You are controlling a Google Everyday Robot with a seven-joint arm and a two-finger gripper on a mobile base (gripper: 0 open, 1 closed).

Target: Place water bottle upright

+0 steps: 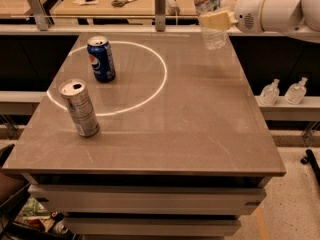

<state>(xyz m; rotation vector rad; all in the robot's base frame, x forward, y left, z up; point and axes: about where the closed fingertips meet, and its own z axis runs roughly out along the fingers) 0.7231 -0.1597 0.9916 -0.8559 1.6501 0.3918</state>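
Observation:
The water bottle [214,34] is clear and ribbed with a pale label band. It hangs roughly upright in the air over the far right part of the table [200,129], its base just above the surface and its top cut off by the frame's upper edge. My gripper [216,20] reaches in from the right on a white arm [272,10]. Its cream fingers [220,19] are shut on the bottle's middle.
A blue Pepsi can [101,59] stands inside a white light ring at the far left. A silver can [80,108] stands nearer on the left. Two small pump bottles [282,91] sit on a shelf to the right. A bench with scissors [122,2] lies behind.

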